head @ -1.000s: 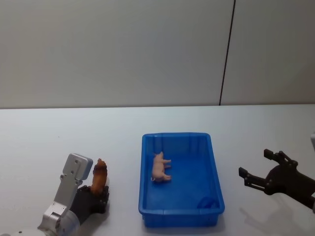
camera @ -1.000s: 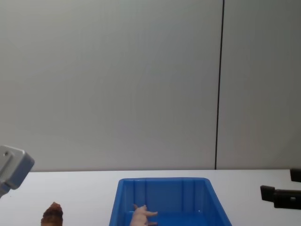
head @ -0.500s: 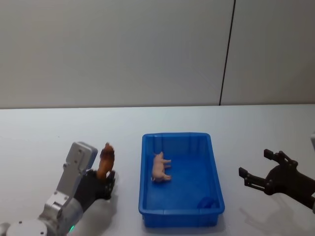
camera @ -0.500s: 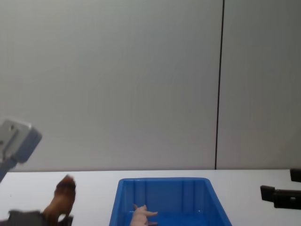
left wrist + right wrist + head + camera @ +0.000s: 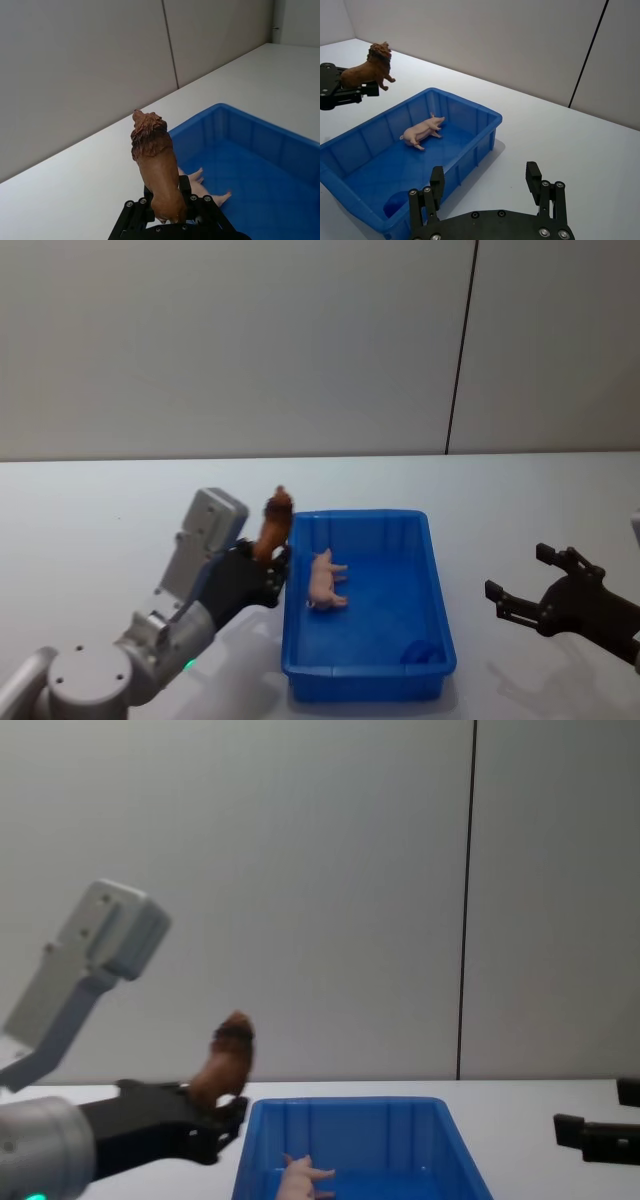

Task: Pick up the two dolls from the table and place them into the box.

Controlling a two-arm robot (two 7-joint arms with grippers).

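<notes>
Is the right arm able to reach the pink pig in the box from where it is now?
Probably yes. The right gripper is open beside the blue box, and the pink pig lies uncovered inside; the left gripper holds the brown doll at the opposite rim.

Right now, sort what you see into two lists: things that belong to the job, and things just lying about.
Belongs to the job:
- brown lion doll, held in the left gripper beside the box's left rim
- pink pig doll, lying in the box
- blue box
- table
- right gripper, open, right of the box

Lying about:
- a small blue thing in the box's near corner; I cannot tell what it is
</notes>
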